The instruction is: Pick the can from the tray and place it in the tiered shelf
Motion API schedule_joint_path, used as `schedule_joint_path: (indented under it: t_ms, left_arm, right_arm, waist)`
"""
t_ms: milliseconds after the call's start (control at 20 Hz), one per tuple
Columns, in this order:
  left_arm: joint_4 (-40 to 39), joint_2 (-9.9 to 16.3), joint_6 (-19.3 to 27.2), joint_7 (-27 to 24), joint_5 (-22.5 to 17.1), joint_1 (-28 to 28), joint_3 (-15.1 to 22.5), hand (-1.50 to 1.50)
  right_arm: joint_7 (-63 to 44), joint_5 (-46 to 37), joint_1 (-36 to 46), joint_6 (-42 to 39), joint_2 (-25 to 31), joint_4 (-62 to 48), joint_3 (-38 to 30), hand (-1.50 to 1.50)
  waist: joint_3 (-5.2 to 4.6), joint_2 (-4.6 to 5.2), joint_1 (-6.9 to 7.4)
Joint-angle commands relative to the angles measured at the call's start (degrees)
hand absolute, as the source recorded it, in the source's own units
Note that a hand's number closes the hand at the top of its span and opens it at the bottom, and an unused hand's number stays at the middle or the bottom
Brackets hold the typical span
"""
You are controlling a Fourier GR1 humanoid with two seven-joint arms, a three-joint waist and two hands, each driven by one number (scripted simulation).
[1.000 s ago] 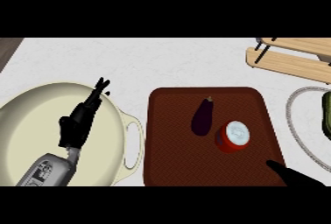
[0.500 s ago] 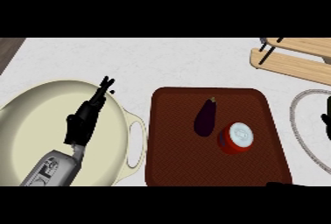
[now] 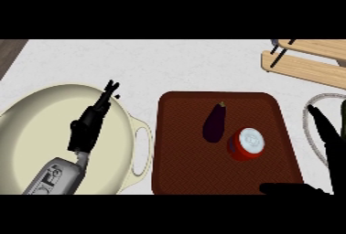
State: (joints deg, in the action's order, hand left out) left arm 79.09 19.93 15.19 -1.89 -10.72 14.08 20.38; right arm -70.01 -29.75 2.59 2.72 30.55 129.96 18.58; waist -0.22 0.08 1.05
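No text, label, brand, number or sign can be read anywhere. The can (image 3: 246,143) on the tray (image 3: 182,160) is seen from above, red-sided with a pale top, and no lettering can be made out on it (any marking there is too small to tell). Dark patches are borne by the grey forearm (image 3: 52,176) at the lower left, but nothing legible is formed by them.
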Motion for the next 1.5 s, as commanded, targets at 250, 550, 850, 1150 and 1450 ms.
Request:
schedule_joint_path:
  t_ms: [250, 550, 850, 1150, 1450]
  left_arm:
    - [-1.55, 0.89, -2.51, 1.70, -0.74, 2.42, -3.04, 0.00]
    - [2.12, 0.99, -2.72, 1.53, -0.25, -1.18, -2.64, 0.00]
    - [0.73, -0.48, -1.60, -0.31, 1.53, -1.28, -3.45, 0.00]
    - [1.70, -0.08, -3.25, 2.31, 1.29, -1.26, -4.01, 0.00]
    - [-2.82, -3.18, -2.54, -3.11, 3.38, -2.65, -3.90, 0.00]
  right_arm:
    - [-15.19, -7.82, 10.53, -6.49, -8.89, -5.30, 4.13, -1.50]
    - [-15.20, -13.15, 11.19, -8.55, -15.45, -8.61, 3.94, -1.50]
    - [-14.72, -17.35, 12.35, -9.52, -21.20, -11.74, 4.57, -1.50]
    - [-12.02, -19.90, 11.25, -12.08, -24.46, -14.55, 2.68, -1.50]
    - [-10.35, -22.13, 9.89, -13.89, -27.77, -15.25, 1.87, -1.50]
  waist:
    - [0.02, 0.02, -0.85]
    - [0.07, -0.22, -0.71]
    - [0.11, -0.16, -0.94]
    - [0.16, -0.15, -1.05]
    - [0.13, -0.05, -1.34]
